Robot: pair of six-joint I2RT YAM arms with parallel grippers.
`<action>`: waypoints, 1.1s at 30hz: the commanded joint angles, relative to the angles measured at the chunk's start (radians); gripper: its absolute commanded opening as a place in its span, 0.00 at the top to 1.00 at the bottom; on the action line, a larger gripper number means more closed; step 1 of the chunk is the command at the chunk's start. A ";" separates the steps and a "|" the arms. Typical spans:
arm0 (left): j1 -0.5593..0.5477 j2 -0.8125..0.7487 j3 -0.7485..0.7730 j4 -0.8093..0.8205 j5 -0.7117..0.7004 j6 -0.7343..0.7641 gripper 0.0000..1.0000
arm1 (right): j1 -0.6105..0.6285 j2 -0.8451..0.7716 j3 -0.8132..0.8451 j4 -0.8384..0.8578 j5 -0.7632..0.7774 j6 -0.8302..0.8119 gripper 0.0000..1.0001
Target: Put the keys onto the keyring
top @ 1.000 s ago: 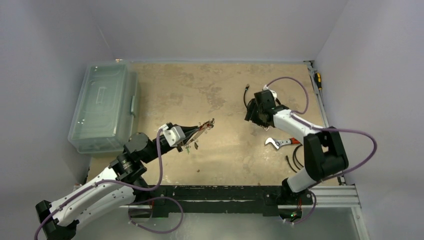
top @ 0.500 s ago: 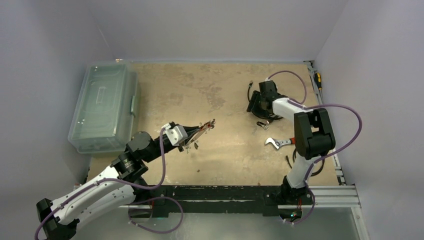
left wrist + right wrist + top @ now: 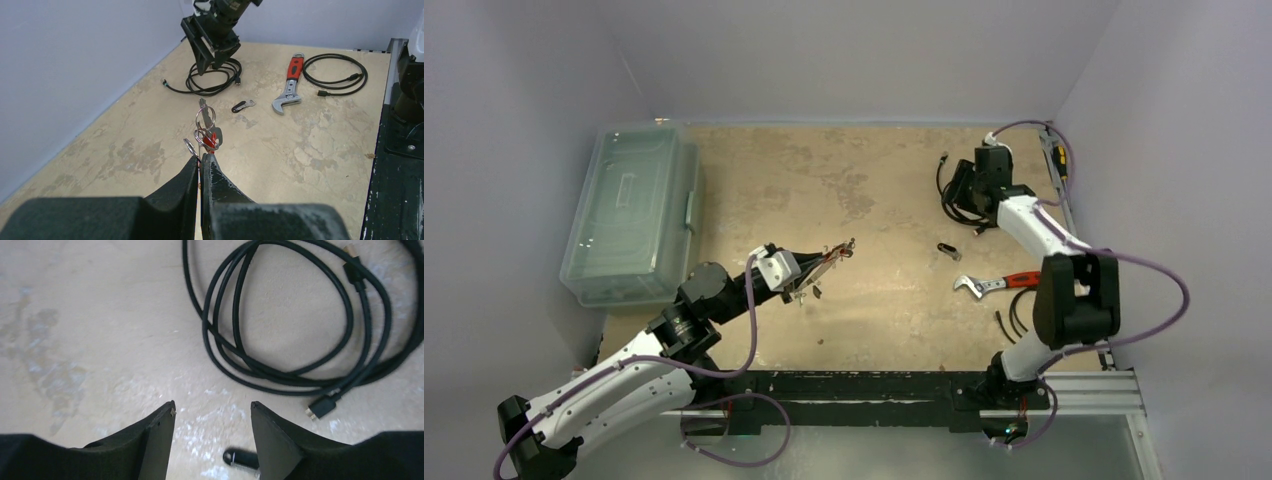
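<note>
My left gripper (image 3: 817,264) (image 3: 201,158) is shut on the thin silver keyring (image 3: 833,253) and holds it above the table. A red-headed key (image 3: 213,140) and small silver rings (image 3: 205,117) hang just past the fingertips. Another key (image 3: 948,250) (image 3: 243,105) (image 3: 241,459), with a black head, lies flat on the table left of the wrench. My right gripper (image 3: 960,203) (image 3: 212,62) (image 3: 212,407) is open and empty, low over the table at the back right. The black-headed key lies nearer to me than its fingertips.
A black coiled cable (image 3: 948,186) (image 3: 215,82) (image 3: 280,315) lies right in front of the right gripper. A red-handled silver wrench (image 3: 995,284) (image 3: 290,85) and a second cable (image 3: 1014,315) (image 3: 335,72) lie at the right. A clear lidded plastic box (image 3: 634,210) stands at the left edge.
The right arm swung toward the back right, away from the black-headed key and up to the coiled cable, its jaws slightly narrower. The left arm held still.
</note>
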 commanded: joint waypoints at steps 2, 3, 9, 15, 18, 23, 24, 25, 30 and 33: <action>0.002 -0.004 0.039 0.045 0.001 -0.006 1.00 | 0.005 -0.164 -0.113 -0.056 0.038 -0.062 0.43; 0.001 -0.004 0.039 0.044 0.001 -0.007 1.00 | 0.006 -0.173 -0.128 -0.079 0.050 -0.071 0.44; 0.002 -0.008 0.040 0.044 0.004 -0.010 1.00 | 0.005 -0.207 -0.195 -0.163 0.118 -0.093 0.47; 0.002 -0.011 0.039 0.045 0.010 -0.013 1.00 | 0.014 -0.160 -0.204 -0.160 0.058 -0.123 0.56; 0.001 -0.013 0.040 0.043 0.009 -0.015 1.00 | 0.031 -0.113 -0.182 -0.166 0.055 -0.141 0.56; 0.002 -0.013 0.040 0.042 0.010 -0.016 1.00 | 0.062 -0.044 -0.151 -0.183 0.071 -0.157 0.57; 0.002 -0.013 0.039 0.043 0.010 -0.016 1.00 | 0.064 -0.041 -0.149 -0.179 0.073 -0.158 0.57; 0.002 -0.012 0.040 0.042 0.011 -0.016 1.00 | 0.065 -0.037 -0.145 -0.178 0.074 -0.159 0.57; 0.002 -0.010 0.040 0.043 0.013 -0.016 1.00 | 0.071 -0.024 -0.118 -0.189 0.103 -0.163 0.60; 0.001 -0.011 0.040 0.042 0.012 -0.017 1.00 | 0.076 -0.018 -0.106 -0.196 0.111 -0.169 0.62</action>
